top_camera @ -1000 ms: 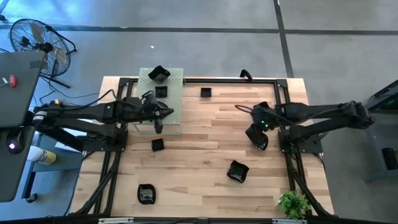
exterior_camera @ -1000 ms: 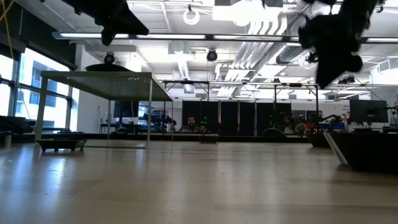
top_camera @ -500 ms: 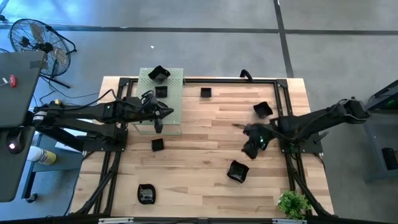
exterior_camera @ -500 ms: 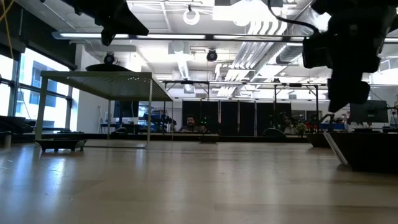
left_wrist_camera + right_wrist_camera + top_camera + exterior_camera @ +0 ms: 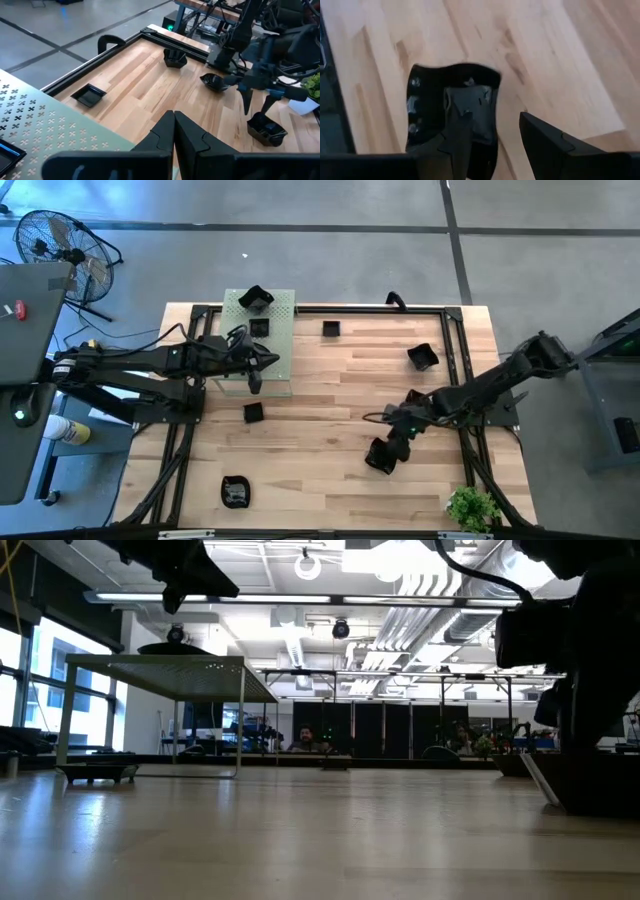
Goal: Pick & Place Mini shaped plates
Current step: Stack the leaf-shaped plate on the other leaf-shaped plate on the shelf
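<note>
The right gripper [image 5: 385, 452], fingers partly open, hangs directly over a wavy-rimmed black mini plate [image 5: 451, 116] near the table's [image 5: 320, 410] front right. In the right wrist view one finger [image 5: 457, 140] stands over the dish's hollow and the other outside its rim. The glossy rim could slip or tip the dish if the pinch lands off-centre. The left gripper [image 5: 173, 131], pressed together, waits above the pale green perforated board [image 5: 282, 330].

One camera looks straight down on my whole table [image 5: 330, 395]; another sits level at its top, facing the room. My wrist cameras look past my fingers (the right close up), both showing one wavy plate [image 5: 452, 112].
</note>
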